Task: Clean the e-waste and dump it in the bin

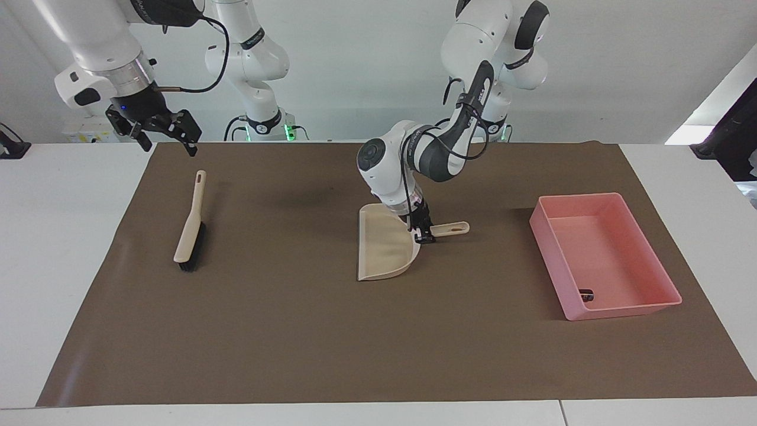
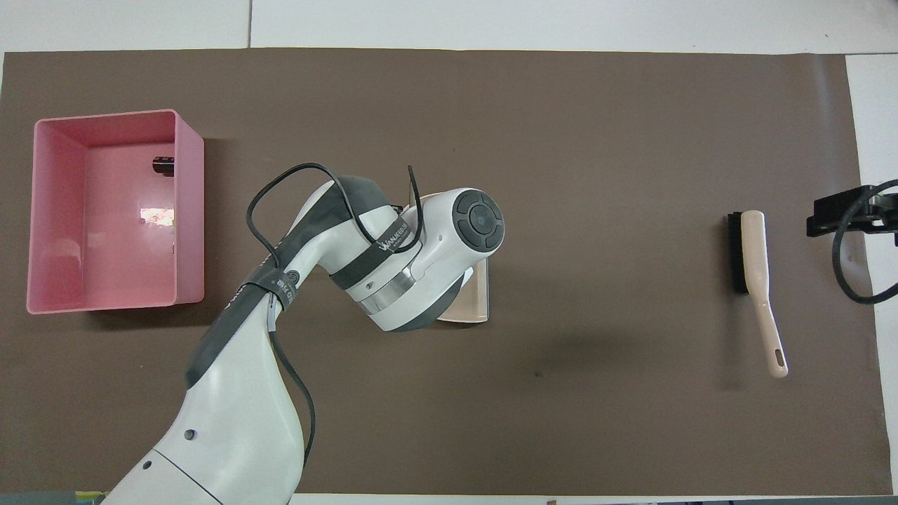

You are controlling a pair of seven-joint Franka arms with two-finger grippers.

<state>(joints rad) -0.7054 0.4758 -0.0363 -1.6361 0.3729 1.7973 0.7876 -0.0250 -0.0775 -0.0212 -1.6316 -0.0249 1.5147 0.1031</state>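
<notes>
My left gripper [image 1: 424, 235] is opening around the handle of the beige dustpan [image 1: 384, 251], which lies flat and low on the brown mat mid-table. In the overhead view my arm covers the gripper and only the dustpan's edge [image 2: 478, 298] shows. The pink bin [image 1: 550, 269] stands toward the left arm's end of the table and also shows in the overhead view [image 2: 189, 210]. A small dark cylinder [image 1: 586, 294] lies inside it, in the corner farthest from the robots [image 2: 163, 165]. I cannot make out the white part. My right gripper [image 1: 167, 142] is open and empty, raised over the mat's edge.
The beige brush with black bristles [image 1: 190, 228] lies on the mat toward the right arm's end, and shows in the overhead view [image 2: 754, 273]. The right gripper [image 2: 838, 210] hangs beside it at the mat's edge. White table borders the mat.
</notes>
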